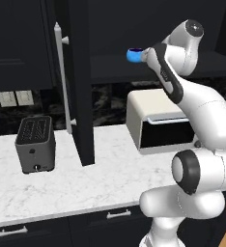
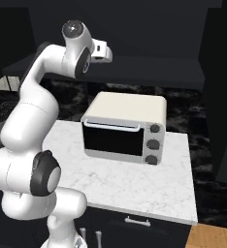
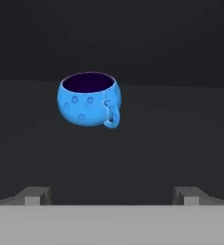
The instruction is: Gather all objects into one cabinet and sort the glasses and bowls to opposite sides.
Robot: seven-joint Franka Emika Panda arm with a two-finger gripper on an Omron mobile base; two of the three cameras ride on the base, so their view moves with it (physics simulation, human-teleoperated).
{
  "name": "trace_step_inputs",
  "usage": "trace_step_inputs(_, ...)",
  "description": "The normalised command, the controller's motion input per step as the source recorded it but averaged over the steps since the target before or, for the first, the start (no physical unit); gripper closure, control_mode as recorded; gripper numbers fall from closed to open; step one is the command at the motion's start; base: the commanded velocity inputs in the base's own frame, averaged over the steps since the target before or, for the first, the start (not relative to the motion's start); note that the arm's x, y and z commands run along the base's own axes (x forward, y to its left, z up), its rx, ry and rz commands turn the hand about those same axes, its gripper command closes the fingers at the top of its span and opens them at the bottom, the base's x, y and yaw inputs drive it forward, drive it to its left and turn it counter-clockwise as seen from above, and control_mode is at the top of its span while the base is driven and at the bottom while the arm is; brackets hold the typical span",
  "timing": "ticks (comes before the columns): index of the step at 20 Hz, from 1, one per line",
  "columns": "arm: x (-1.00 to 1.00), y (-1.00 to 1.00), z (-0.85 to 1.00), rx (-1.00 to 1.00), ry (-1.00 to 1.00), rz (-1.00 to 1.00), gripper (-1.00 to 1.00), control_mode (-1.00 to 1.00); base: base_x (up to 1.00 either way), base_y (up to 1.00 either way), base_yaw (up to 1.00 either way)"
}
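Raised to shelf height inside the cabinet (image 1: 81, 82), door swung wide for access. Well below the tool: marble worktop (image 1: 86, 183) carrying a toaster oven (image 2: 122, 127) and a toaster (image 1: 35, 143). Straight ahead of the tool (image 3: 111, 195), upright on the dark shelf (image 3: 181, 134): one blue mug (image 3: 89, 99), handle turned toward it. Fingertips spread wide, holding nothing, lined up short of the mug, probably ready for a grasp.

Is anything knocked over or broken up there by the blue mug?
Nothing stands out. The blue mug sits upright on the dark cabinet shelf, whole and unspilled, with the open gripper facing it. The toaster and toaster oven stand straight on the counter.
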Motion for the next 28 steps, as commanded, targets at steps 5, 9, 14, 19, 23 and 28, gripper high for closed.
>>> trace_step_inputs(5,0.36,0.0,0.0,0.0,0.0,0.0,-1.0,-1.0,0.0,0.0,0.0)
trace_step_inputs(9,0.34,0.0,0.0,0.0,0.0,0.0,-1.0,-1.0,0.0,0.0,0.0)
trace_step_inputs(14,0.29,0.0,0.0,0.0,0.0,0.0,-1.0,-1.0,0.0,0.0,0.0)
trace_step_inputs(19,0.27,0.0,0.0,0.0,0.0,0.0,-1.0,-1.0,0.0,0.0,0.0)
trace_step_inputs(23,0.24,0.02,0.0,0.0,0.0,0.0,-1.0,-1.0,0.0,0.0,0.0)
trace_step_inputs(28,0.28,0.08,0.0,0.0,0.0,0.0,-1.0,-1.0,0.0,0.0,0.0)
